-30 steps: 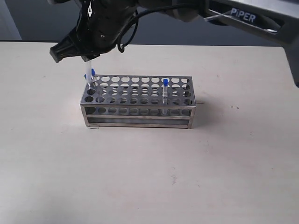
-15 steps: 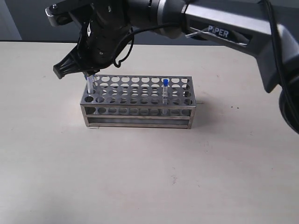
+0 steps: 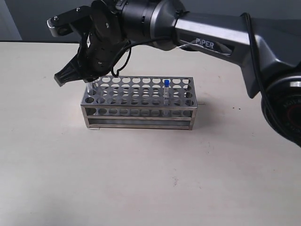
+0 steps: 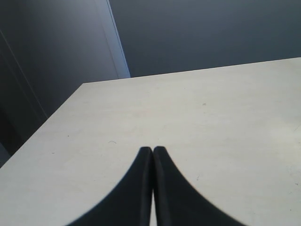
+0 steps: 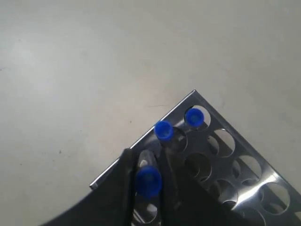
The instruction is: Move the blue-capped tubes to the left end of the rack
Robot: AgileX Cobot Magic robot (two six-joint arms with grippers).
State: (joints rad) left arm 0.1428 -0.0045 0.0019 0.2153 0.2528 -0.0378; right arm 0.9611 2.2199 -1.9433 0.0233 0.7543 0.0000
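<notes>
1. The right claw hangs over the left end of the rack. Its arm crosses in from the right side of the exterior view.
2. Its jaws are drawn in on a blue-capped tube, one finger against each side just below the cap. This tube is upright, with its lower part down in a hole at the rack's left end.
3. A second tube and a third tube sit in holes at that same corner, just beside each other.
4. A fourth tube stands upright, alone, right of the rack's middle and well apart from the others.
5. The left claw is fully closed with its tips touching. It holds nothing and is above bare tabletop.
6. The rack stands flat on the tabletop.
</notes>
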